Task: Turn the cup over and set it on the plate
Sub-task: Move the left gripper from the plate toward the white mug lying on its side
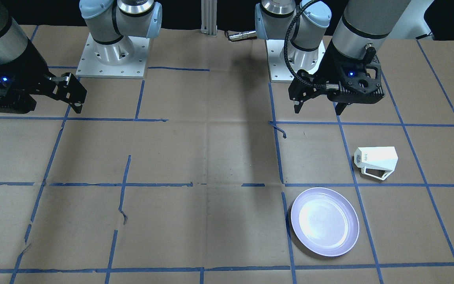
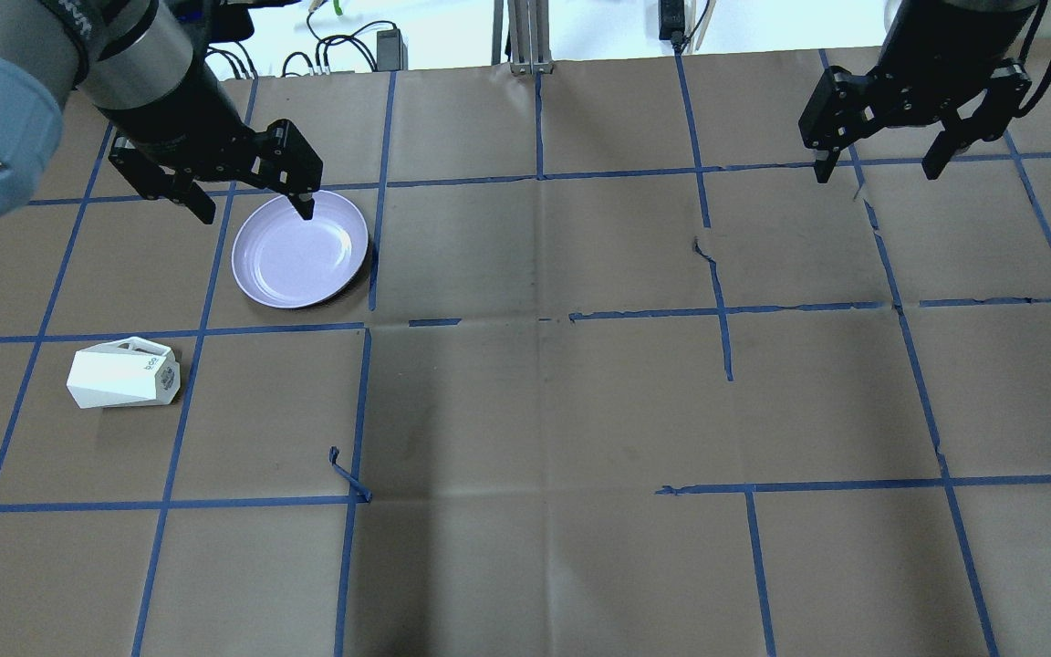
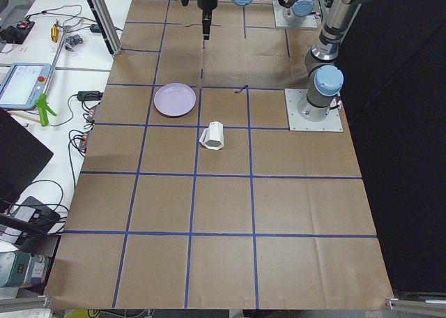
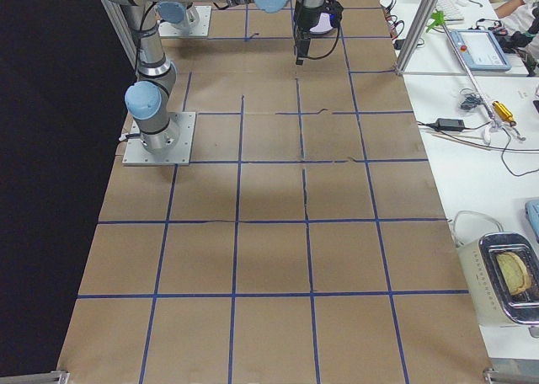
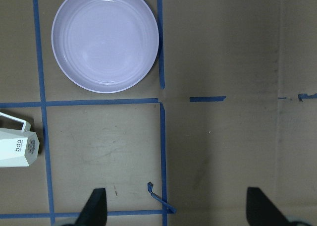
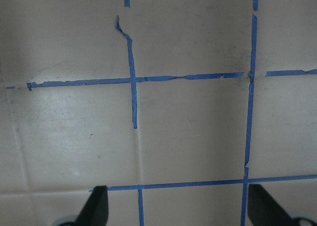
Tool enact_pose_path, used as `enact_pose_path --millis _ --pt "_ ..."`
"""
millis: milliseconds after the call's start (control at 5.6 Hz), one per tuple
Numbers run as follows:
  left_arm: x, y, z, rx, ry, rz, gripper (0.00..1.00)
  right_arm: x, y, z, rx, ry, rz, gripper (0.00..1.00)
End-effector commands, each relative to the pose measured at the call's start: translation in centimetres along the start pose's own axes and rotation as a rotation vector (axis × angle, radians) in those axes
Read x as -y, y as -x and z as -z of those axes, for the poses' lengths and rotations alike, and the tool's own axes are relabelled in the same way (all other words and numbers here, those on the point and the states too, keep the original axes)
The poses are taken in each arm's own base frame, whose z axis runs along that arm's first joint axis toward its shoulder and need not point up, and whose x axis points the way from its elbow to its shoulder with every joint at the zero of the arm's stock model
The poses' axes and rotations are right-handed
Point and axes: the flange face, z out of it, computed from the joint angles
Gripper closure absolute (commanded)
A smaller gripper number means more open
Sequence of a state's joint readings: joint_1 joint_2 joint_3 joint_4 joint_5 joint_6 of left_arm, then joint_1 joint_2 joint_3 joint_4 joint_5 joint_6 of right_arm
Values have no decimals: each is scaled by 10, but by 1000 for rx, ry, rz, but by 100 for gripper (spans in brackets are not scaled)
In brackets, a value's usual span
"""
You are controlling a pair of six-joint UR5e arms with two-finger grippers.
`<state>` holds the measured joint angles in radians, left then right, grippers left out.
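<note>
Both empty and spread wide, my left gripper [image 2: 256,212] hangs nearer than the right gripper [image 2: 875,173] to the cup [image 2: 124,372], lying sideways, mouth toward the desk's left edge.

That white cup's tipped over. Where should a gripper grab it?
Probably the cup body, from above with the left gripper: it lies sideways, handle toward the far side, so one finger could drop through the handle's open frame, the other on the near facet.
</note>
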<state>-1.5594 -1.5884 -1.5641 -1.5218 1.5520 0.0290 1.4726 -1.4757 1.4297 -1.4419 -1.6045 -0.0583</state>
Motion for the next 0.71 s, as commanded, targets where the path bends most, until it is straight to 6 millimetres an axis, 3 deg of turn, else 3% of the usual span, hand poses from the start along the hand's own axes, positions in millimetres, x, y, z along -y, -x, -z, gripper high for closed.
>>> enact_pose_path --millis 0,357,536 --pt "2 8 3 1 -7 13 2 0 0 0 0 0 0 0" --pt "8 56 24 2 -38 102 2 0 0 0 0 0 0 0" --pt "-1 99 32 1 -22 103 2 0 0 0 0 0 0 0"
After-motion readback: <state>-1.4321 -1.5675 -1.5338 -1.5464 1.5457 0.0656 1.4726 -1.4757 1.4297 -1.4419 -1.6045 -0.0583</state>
